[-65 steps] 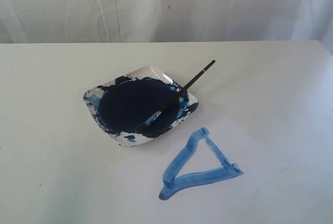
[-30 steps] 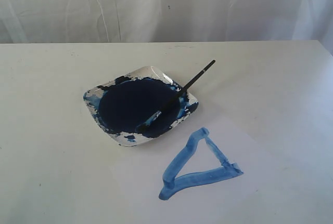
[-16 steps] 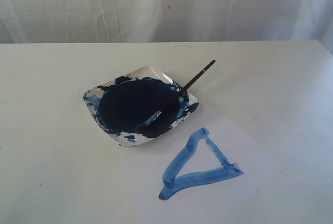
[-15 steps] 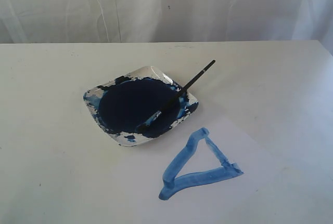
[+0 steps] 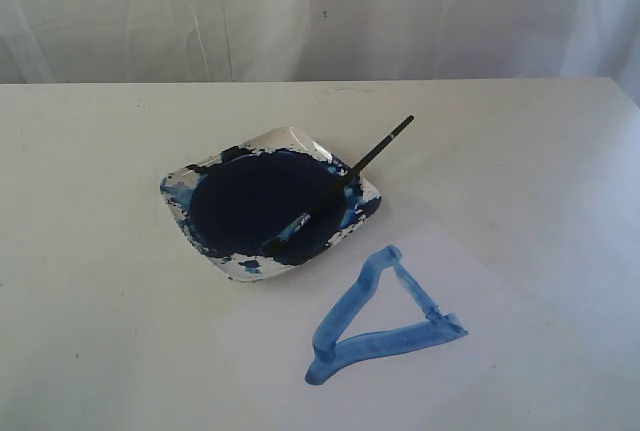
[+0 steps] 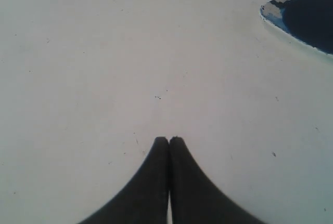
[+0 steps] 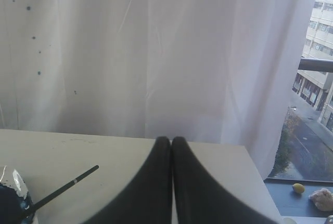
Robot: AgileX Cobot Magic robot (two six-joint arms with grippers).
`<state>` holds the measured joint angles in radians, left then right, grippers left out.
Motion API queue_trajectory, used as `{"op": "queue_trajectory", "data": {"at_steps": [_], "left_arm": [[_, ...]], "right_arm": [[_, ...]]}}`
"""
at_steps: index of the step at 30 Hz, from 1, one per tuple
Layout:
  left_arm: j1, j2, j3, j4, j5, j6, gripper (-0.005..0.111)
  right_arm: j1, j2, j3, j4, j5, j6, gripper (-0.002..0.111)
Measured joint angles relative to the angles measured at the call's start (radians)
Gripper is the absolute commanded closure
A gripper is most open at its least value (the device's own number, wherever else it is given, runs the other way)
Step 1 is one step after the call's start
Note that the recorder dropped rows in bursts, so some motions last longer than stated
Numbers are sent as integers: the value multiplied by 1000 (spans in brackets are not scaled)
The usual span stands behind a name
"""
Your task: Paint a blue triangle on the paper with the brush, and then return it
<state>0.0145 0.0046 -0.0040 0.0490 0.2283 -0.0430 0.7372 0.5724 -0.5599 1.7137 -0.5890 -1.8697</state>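
one thick, wet light-blue triangle (image 5: 385, 319) outline.

The left gripper (image 6: 168, 140) shows as two matte black fingers (image 6: 151, 182), broad at the base and curving inward to narrow, rounded tips, with a thin pale seam running between them. The right gripper (image 7: 171, 140) has the same look: plain black, smooth-surfaced and tapered, with no markings, screws or cables in sight.
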Motion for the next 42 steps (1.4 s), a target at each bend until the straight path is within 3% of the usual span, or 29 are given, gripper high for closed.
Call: {"op": "queue_trajectory", "data": {"at_steps": [12,18,22,24,32,34,42], "left_arm": [[0,0,0,0,0,0,107],[0,0,0,0,0,0,107],[0,0,0,0,0,0,107],[0,0,0,0,0,0,107],[0,0,0,0,0,0,107],[0,0,0,0,0,0,107],[0,0,0,0,0,0,107]], "right_arm": [[-26,-30,0,2,14,0,108],[-164,-159,0,4,28,0,108],[-356,-337,0,4,-10,0,108],[-400,-415,0,20,-32,29,108],[-408,-504,45,33,7,151,108],[-408,-505,123,-88,65,323,108],[-408,-505,345,-1267,286,1369,108]]}}
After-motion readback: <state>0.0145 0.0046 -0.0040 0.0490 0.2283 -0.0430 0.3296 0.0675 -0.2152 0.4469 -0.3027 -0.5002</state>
